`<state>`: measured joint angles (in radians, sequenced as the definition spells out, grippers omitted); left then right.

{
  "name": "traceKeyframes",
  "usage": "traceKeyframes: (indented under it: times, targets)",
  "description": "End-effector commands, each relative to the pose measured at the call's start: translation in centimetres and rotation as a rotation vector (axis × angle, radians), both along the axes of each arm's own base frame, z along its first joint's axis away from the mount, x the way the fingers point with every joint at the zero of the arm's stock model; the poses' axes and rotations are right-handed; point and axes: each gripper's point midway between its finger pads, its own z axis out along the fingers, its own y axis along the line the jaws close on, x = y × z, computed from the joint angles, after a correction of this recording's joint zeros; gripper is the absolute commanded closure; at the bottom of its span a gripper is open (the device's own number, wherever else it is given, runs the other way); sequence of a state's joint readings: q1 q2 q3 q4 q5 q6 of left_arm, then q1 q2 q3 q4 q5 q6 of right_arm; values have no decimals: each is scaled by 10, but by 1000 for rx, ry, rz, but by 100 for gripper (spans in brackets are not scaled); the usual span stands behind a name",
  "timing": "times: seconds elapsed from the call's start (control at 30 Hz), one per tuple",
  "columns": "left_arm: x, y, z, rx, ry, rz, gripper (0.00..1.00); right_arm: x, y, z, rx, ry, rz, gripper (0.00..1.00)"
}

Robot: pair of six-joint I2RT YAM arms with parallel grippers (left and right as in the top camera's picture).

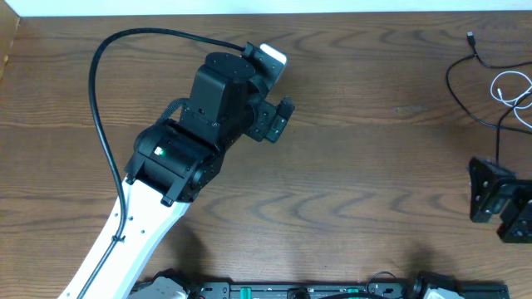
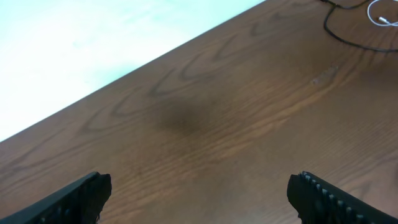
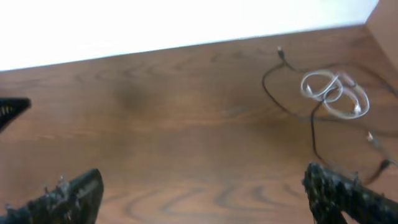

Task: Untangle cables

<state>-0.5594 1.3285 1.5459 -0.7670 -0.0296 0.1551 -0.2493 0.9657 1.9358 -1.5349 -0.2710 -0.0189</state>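
Above the table (image 1: pixel 349 183), right gripper (image 3: pixel 205 193) hangs with jaws wide apart, empty; left gripper (image 2: pixel 199 199), well apart from it, likewise. Beyond the right gripper, black cable (image 3: pixel 265 81) overlaps white cable (image 3: pixel 329 93). Judged light and limp; pinch a free loop.

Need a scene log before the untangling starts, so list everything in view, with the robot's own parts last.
table: one, brown wood grain, fills the views
pale surface: one, whitish, beyond the table's far edge
black cable: at least one, exact count unclear, thin, far right of the table, looping around the white one
white cable: one, loosely coiled, far right, crossed by black cable
left arm: one, white link with black wrist, left of centre
thick black cable: one, arcing along the left arm
left gripper: one, black, open, empty, over bare wood
right gripper: one, black, open, empty, near the cables
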Motion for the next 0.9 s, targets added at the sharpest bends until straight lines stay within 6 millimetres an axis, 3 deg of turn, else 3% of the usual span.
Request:
traceKeyframes:
  times: [0.0,0.2,0.4,0.87]
  targets:
    - [1,0,2,3,-4,3,5,0,5,-19,-89,-36,79,1]
    - [1,0,2,3,-4,3,5,16,15,-58,-150,-170,160,1]
    - [1,0,2,3,-4,3,5,40,21,-110,-151,-320,188,1]
    - [1,0,2,3,-5,3,4,68,34,-218,-140,-504,232,1]
